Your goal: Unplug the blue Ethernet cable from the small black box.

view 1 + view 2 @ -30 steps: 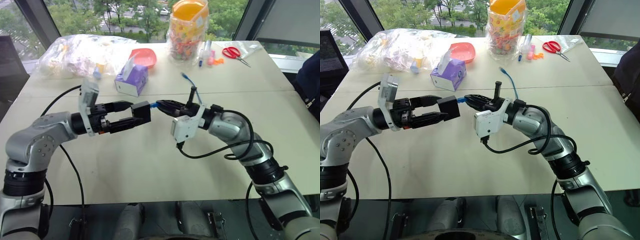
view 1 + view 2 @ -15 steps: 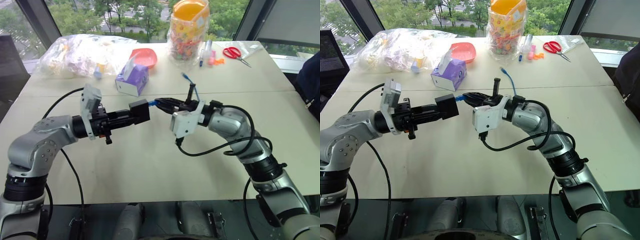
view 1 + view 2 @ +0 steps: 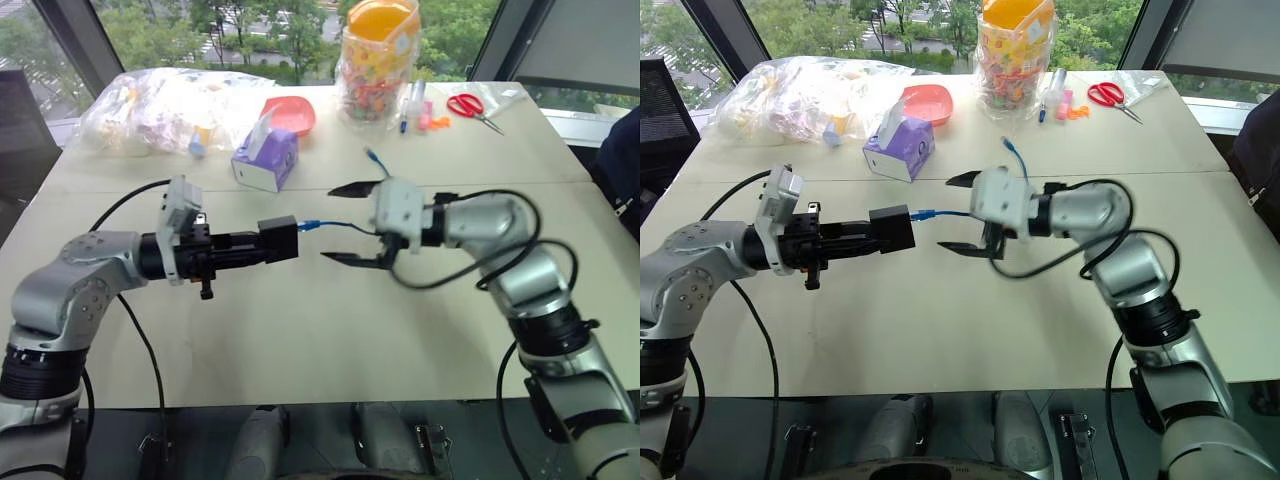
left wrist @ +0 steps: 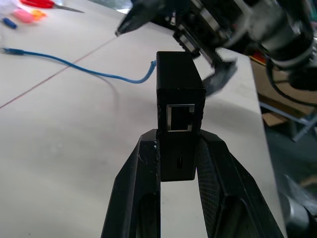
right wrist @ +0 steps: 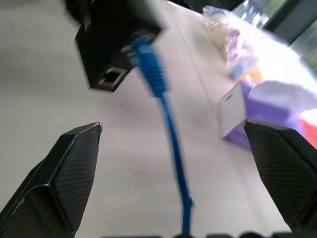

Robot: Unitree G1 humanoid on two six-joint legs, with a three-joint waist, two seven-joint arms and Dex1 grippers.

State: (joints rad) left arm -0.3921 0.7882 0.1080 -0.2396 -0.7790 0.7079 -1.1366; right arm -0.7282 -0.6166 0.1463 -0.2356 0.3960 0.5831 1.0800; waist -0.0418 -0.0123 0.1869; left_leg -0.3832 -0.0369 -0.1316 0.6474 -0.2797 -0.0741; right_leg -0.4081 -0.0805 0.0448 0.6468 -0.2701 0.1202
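Right now your left gripper [image 3: 268, 243] is clamped on the small black box [image 3: 278, 238], held above the table [image 3: 300, 330]. Your right gripper [image 3: 350, 222] is spread wide, holding nothing. Between its fingers runs the blue cable [image 3: 335, 226], still plugged into the box.

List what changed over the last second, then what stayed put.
The left gripper closed on the small black box. The right gripper rolled, backed off and opened, letting go of the blue Ethernet cable. The cable is still plugged in; the purple tissue box has not moved.
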